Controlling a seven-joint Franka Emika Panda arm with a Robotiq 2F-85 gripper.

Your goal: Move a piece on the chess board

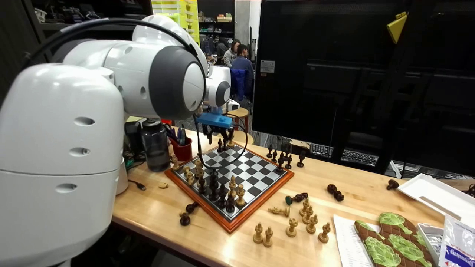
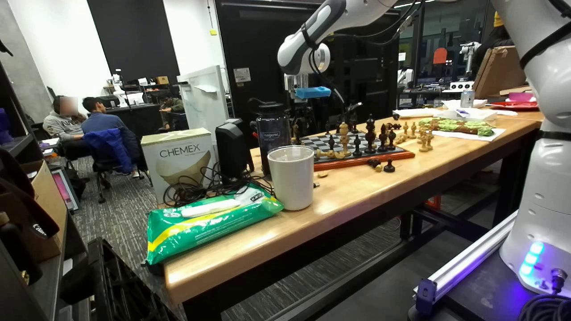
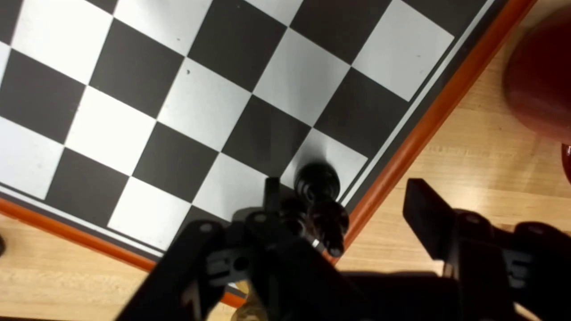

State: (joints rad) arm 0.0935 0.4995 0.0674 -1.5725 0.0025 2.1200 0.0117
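The chess board (image 1: 261,199) lies on the table with its reddish-brown frame; it also shows in an exterior view (image 2: 370,159) and the wrist view (image 3: 428,125). My gripper (image 1: 218,135) is low over the board's far corner. In the wrist view the gripper (image 3: 343,191) is open, its fingers apart with a dark piece (image 3: 317,182) between them, nearer the left finger. I cannot tell whether they touch. A second dark piece (image 3: 292,213) is partly hidden by the left finger. A tan piece (image 1: 231,140) stands close by. Dark pieces (image 1: 213,185) and tan pieces (image 1: 240,195) crowd the near corner.
A red cup with pens (image 1: 182,151) stands close to the board's edge; it also shows in the wrist view (image 3: 542,80). A dark bottle (image 1: 155,144) is beside it. Loose tan pieces (image 1: 291,227) and dark pieces (image 1: 281,159) surround the board. A cable loops from the gripper.
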